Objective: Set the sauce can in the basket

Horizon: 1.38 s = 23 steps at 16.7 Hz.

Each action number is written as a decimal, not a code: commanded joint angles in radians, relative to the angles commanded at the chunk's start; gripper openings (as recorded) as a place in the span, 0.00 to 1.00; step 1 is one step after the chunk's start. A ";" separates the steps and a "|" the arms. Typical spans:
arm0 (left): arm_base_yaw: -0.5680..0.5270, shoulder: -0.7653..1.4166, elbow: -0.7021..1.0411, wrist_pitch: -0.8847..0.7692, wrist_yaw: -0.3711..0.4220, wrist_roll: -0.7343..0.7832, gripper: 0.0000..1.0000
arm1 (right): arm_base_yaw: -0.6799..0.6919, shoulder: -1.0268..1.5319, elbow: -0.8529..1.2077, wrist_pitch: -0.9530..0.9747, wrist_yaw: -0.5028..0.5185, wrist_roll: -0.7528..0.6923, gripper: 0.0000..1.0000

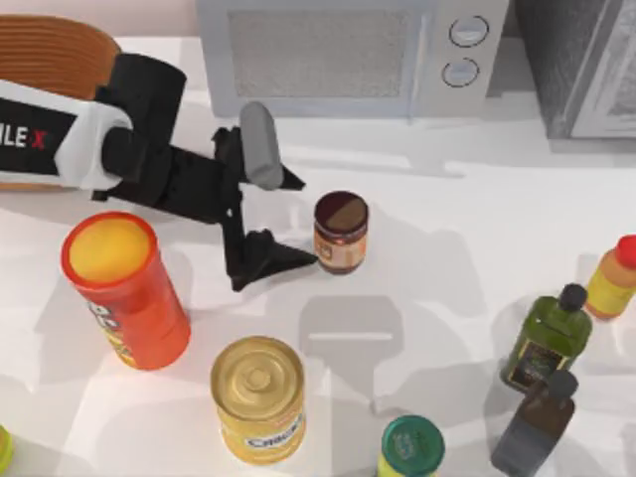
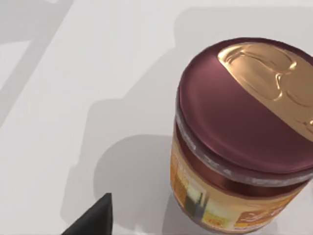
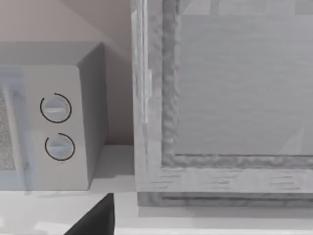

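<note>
While my left claw (image 1: 293, 221) reaches in with its fingers wide apart, the can (image 1: 341, 233) stands right in front of it, not touched yet. I am still at the grabbing step. Next I must slide forward, squeeze, then carry it back to the basket (image 1: 55, 55) behind my arm.

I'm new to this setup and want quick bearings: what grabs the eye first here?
The black left gripper, fingers spread, reaches in from the top view's left toward the sauce can, which stands upright mid-table just off its tips. Behind the arm, at the far left corner, sits the basket. A tall red-orange canister stands near the left edge.
</note>
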 joint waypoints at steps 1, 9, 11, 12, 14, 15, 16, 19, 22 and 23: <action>0.000 0.000 0.000 0.000 0.000 0.000 1.00 | 0.000 0.000 0.000 0.000 0.000 0.000 1.00; -0.091 0.085 0.065 0.105 -0.048 -0.112 1.00 | 0.000 0.000 0.000 0.000 0.000 0.000 1.00; -0.116 0.126 0.070 0.159 -0.061 -0.138 1.00 | 0.000 0.000 0.000 0.000 0.000 0.000 1.00; -0.123 0.142 0.069 0.181 -0.065 -0.146 1.00 | 0.000 0.000 0.000 0.000 0.000 0.000 1.00; -0.128 0.162 0.063 0.211 -0.068 -0.152 1.00 | 0.000 0.000 0.000 0.000 0.000 0.000 1.00; -0.128 0.164 0.062 0.215 -0.068 -0.152 1.00 | 0.000 0.000 0.000 0.000 0.000 0.000 1.00; -0.128 0.164 0.062 0.215 -0.068 -0.152 1.00 | 0.000 0.000 0.000 0.000 0.000 0.000 1.00; -0.128 0.164 0.062 0.215 -0.068 -0.152 0.92 | 0.000 0.000 0.000 0.000 0.000 0.000 1.00; -0.128 0.164 0.062 0.215 -0.068 -0.152 0.70 | 0.000 0.000 0.000 0.000 0.000 0.000 1.00; -0.128 0.164 0.062 0.215 -0.068 -0.152 0.62 | 0.000 0.000 0.000 0.000 0.000 0.000 1.00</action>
